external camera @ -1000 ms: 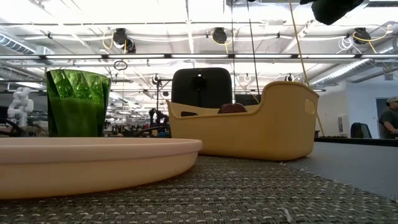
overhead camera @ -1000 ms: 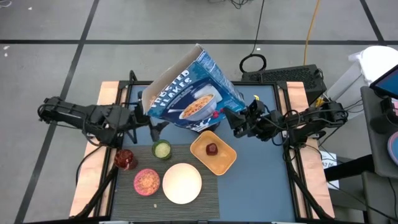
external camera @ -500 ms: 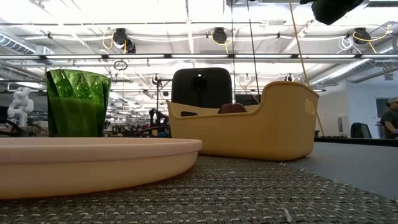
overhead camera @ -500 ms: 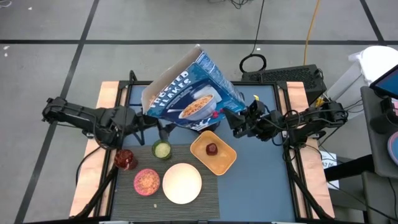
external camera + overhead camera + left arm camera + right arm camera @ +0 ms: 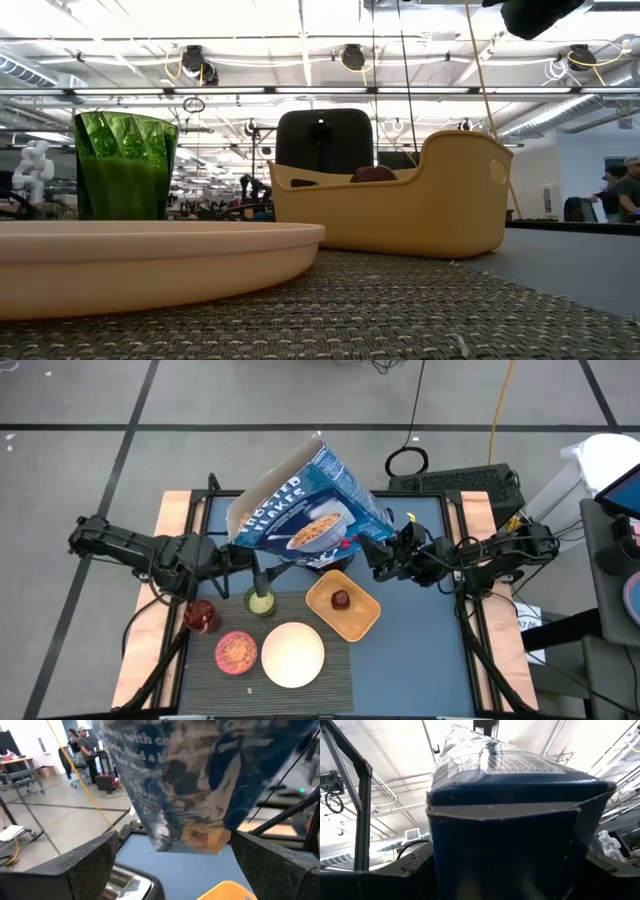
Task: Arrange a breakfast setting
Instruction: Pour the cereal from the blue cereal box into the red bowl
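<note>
I see right pincer [image 5: 383, 556] clamped on tilted blue cereal box [image 5: 305, 510], "FROSTED FLAKES"; left pincer [image 5: 262, 572] apart above green cup [image 5: 260, 600].

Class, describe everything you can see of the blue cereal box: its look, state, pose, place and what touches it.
The blue cardboard cereal box shows white lettering and a picture of a bowl of flakes. Its top flaps stand open, baring plain pale card inside. It is held tilted above the far part of the table, open end toward the left arm. The right tool clamps its bottom end. The left tool is open below it, not touching.
</note>
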`<move>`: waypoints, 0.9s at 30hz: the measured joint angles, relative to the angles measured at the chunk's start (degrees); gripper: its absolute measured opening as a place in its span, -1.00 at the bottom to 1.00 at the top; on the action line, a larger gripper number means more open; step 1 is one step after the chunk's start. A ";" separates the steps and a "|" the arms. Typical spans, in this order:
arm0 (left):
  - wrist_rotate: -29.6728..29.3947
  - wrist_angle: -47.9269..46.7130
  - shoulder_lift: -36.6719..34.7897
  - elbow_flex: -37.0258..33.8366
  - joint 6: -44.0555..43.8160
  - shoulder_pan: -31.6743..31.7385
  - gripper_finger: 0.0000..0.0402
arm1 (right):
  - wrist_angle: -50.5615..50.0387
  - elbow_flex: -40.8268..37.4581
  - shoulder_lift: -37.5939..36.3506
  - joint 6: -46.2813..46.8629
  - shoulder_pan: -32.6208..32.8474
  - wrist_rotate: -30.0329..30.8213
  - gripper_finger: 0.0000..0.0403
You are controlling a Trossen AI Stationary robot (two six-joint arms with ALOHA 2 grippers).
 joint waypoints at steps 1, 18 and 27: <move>0.13 1.00 0.00 0.00 0.35 0.00 0.96 | -0.11 0.03 -0.07 -0.22 0.00 0.00 0.45; 1.05 8.11 -0.09 -0.05 2.82 0.17 0.96 | -2.83 0.05 -0.08 -2.65 0.01 -0.15 0.45; 1.03 8.87 -0.04 -0.05 3.84 0.22 0.95 | -3.22 0.05 -0.08 -2.48 0.01 -0.15 0.45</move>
